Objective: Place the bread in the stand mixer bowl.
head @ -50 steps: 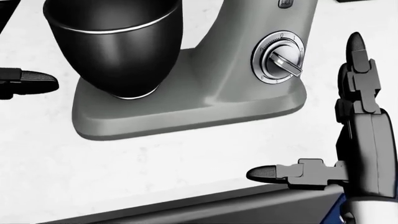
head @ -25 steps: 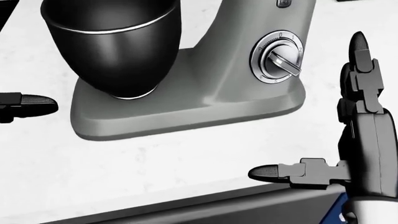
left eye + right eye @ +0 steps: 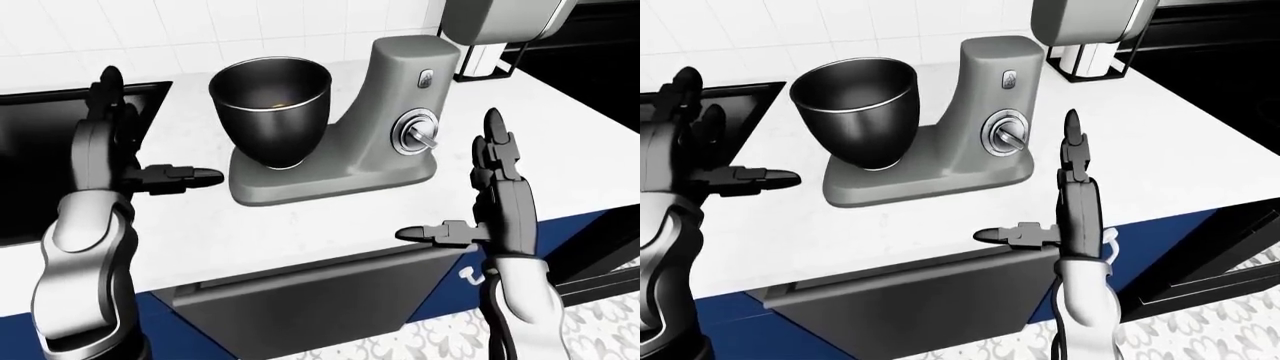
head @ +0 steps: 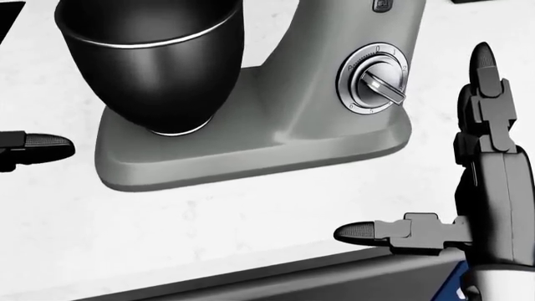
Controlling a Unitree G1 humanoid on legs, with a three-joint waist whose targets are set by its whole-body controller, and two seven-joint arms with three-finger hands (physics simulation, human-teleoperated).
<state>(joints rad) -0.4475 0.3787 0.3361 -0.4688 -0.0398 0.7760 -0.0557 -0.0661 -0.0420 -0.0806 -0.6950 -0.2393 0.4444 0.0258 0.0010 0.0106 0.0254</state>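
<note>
Since a second ago, the left thumb tip at the left edge of the head view is sliding lower and further out toward nine o'clock, while the mixer [image 3: 340, 127] and the right hand [image 3: 490, 217] are barely shifting.

Both hands are hanging empty with fingers spread. The left hand [image 3: 115, 161] is standing at about nine o'clock from the bowl [image 3: 270, 112] in the left-eye view, fingers pointing up to twelve and thumb reaching toward three, well apart from the bowl wall. The right hand is hovering at about five o'clock from the mixer's dial [image 4: 376, 78], over the counter [image 3: 330, 225] edge, touching nothing.

The bread is not showing clearly anywhere: nothing is lying on the counter or in either hand. A faint yellowish glint is sitting low inside the dark bowl in the left-eye view, too small to name. Judging from the empty hands on both sides of the bowl, the drop is probably done and only the pulling back is left, though this cannot be confirmed.

The bread's long axis and heading cannot be told. The bowl is standing upright, mouth opening toward twelve, seated on the mixer base at nine o'clock from the column.
</note>
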